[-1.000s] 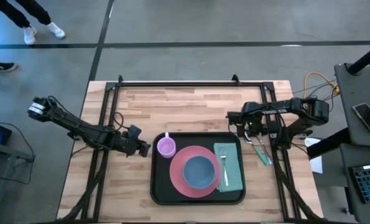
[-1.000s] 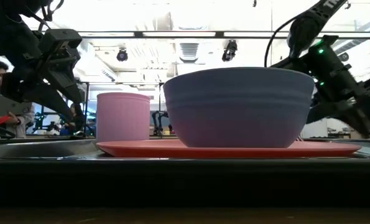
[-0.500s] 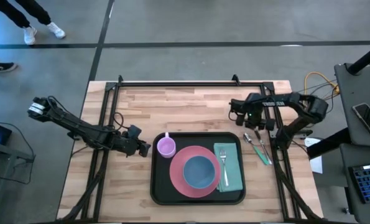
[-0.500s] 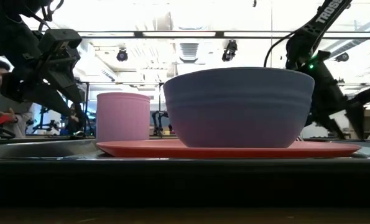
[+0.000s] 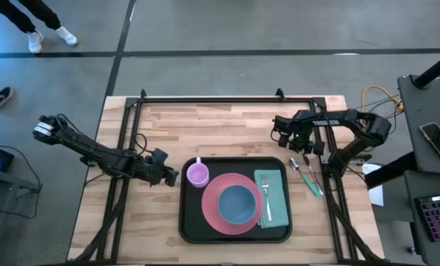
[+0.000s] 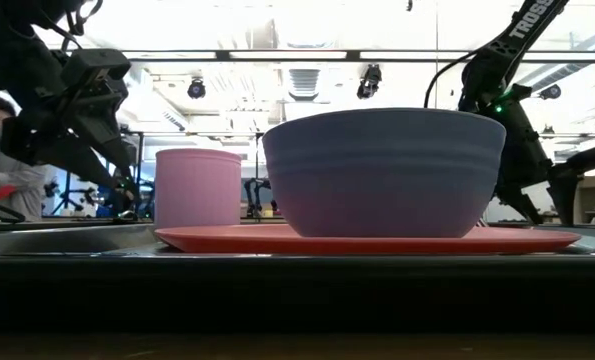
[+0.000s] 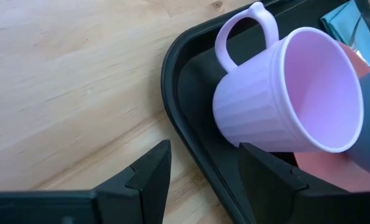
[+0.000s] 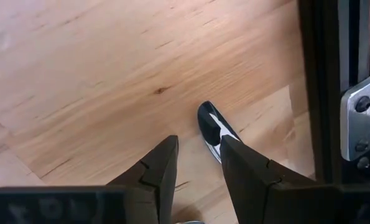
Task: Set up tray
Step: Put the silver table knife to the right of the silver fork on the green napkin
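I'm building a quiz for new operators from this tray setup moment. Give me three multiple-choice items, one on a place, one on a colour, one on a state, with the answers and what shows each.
1. Where does the fork lie?
A. on the teal napkin on the tray
B. inside the bowl
C. on the bare table left of the tray

2. What colour is the plate under the bowl?
A. green
B. pink
C. white

3. How is the right gripper?
A. shut on the mug
B. holding the napkin
C. open and empty above the wood

Answers:
1 A: the fork rests on the napkin inside the tray.
2 B: the plate shows pink around the blue bowl.
3 C: the right gripper has its fingers apart over the table, with nothing between them; the mug stands on the tray, near the left gripper.
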